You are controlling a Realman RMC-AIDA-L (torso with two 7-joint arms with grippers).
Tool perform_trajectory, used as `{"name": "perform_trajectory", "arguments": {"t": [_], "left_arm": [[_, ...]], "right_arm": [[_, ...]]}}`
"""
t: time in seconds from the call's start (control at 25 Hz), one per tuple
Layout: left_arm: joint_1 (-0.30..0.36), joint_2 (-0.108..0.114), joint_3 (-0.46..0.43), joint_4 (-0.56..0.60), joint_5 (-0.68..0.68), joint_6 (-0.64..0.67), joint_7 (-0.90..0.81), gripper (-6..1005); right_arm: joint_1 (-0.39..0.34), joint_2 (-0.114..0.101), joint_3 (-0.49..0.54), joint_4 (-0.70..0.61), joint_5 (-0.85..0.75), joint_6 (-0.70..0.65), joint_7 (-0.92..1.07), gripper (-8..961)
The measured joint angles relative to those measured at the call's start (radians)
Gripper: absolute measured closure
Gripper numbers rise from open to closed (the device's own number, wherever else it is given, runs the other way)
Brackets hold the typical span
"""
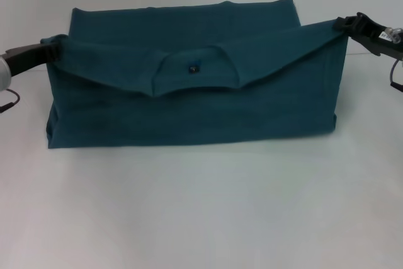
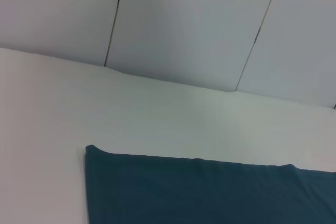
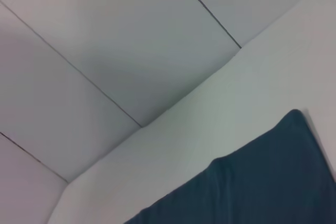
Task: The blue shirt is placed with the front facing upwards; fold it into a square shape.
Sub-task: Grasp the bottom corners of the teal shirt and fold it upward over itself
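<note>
The blue shirt (image 1: 189, 108) lies across the white table (image 1: 201, 206), folded into a wide band. Its collar end with the small tag (image 1: 193, 67) is lifted and hangs sagging over the lower layers. My left gripper (image 1: 51, 50) is shut on the shirt's raised left corner. My right gripper (image 1: 345, 25) is shut on the raised right corner. A flat strip of the shirt (image 2: 210, 192) shows in the left wrist view, and another part of the shirt (image 3: 252, 187) in the right wrist view. Neither wrist view shows fingers.
Pale wall panels (image 2: 184, 24) stand behind the table's far edge, also seen as wall panels (image 3: 105, 51) in the right wrist view. The bare white table surface stretches in front of the shirt.
</note>
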Motion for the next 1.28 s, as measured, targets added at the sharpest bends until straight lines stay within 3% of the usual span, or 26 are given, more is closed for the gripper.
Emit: {"name": "perform_trajectory", "arguments": {"t": [0.4,0.56,0.76,0.84,0.92,1.08,1.28], "left_arm": [[-0.006,-0.08,0.0,-0.018,-0.137,-0.142,0.263,915],[-0.006,-0.079,0.0,-0.049,-0.186,-0.155,0.335,874],[0.011,-0.07,0.0,-0.042,-0.189,-0.151,0.33,655],[0.03,-0.063,0.016,-0.03,-0.179,-0.133,0.287,620],[0.069,-0.045,0.083,-0.012,-0.149,-0.082,0.165,585],[0.161,-0.013,0.3,0.039,-0.104,0.013,-0.132,515],[0.271,-0.03,0.471,0.157,-0.084,0.03,-0.319,447]], "right_arm": [[0.038,0.032,-0.071,0.075,0.0,0.185,-0.066,913],[0.042,0.042,-0.083,0.08,0.0,0.228,-0.077,782],[0.02,0.028,-0.084,0.069,-0.001,0.211,-0.071,572],[-0.001,0.017,-0.084,0.054,-0.003,0.181,-0.07,476],[-0.032,0.002,-0.084,0.038,-0.005,0.116,-0.067,412],[-0.106,-0.021,-0.085,-0.006,-0.005,-0.013,-0.037,285],[-0.168,-0.021,-0.08,-0.039,-0.001,-0.065,-0.03,285]]}}
